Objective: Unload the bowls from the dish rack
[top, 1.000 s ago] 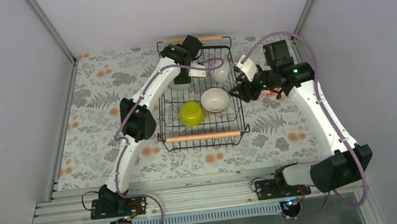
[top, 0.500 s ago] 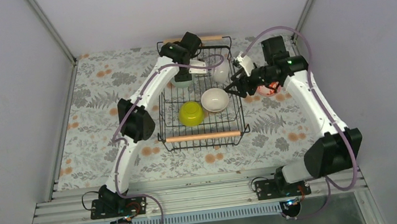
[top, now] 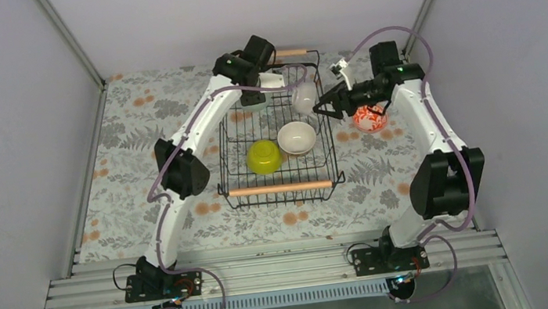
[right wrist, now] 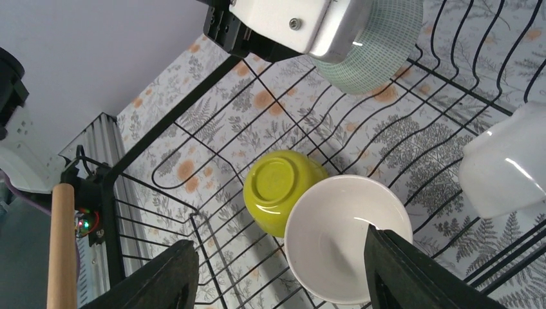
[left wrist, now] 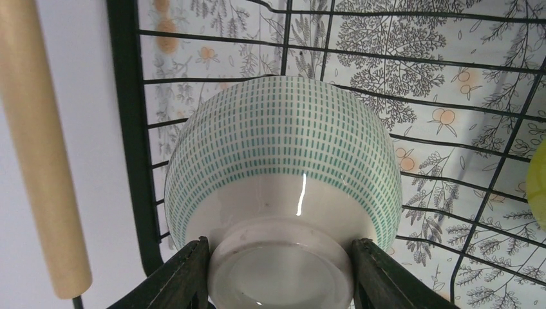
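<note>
Left gripper [left wrist: 278, 254]: we are clamping the teal-dashed bowl [left wrist: 283, 148] by its foot, jaws partly spread.
Right gripper [right wrist: 278, 239]: we are holding it wide and empty above the white bowl [right wrist: 348, 238].
Dish rack [top: 219, 165]: we are seeing it sitting on the floral table [top: 135, 140], with the yellow bowl [right wrist: 280, 190] inverted inside.

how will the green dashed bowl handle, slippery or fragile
The green dashed bowl looks glazed and glossy, so likely rigid and breakable. The left gripper pinches only its smooth foot ring, so it may slip.

White arm links [top: 207, 117], black joints [top: 179, 174], looping mauve cables [top: 385, 29], black tapered fingers [left wrist: 174, 283]
</note>
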Robot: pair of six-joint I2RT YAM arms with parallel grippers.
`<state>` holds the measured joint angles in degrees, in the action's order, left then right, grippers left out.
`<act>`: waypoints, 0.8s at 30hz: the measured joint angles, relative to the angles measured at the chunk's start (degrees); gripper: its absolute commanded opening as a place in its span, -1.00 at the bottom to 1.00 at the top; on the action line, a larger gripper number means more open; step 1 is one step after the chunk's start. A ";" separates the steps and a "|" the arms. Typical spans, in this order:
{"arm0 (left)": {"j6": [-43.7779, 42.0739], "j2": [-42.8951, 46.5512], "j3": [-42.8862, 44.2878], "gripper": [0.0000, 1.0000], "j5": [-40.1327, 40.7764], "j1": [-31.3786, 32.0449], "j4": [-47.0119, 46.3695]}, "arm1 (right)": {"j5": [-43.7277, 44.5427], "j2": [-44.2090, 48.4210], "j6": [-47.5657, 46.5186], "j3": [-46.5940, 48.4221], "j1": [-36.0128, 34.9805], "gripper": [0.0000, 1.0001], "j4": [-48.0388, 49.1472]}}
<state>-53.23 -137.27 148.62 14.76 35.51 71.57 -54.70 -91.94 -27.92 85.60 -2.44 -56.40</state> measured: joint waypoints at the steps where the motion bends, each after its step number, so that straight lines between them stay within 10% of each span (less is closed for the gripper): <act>1: 0.09 0.26 0.00 -0.23 -0.09 0.00 -0.02 | -0.46 -0.02 -0.02 0.22 0.20 0.26 -0.02; 24: 7.10 5.49 -1.44 -0.23 -7.17 0.00 -4.46 | -14.97 -17.38 -1.73 12.00 2.19 0.29 -4.68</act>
<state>-46.13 -131.79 147.17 7.60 35.51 67.11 -69.67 -109.32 -29.65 97.60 -0.25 -61.08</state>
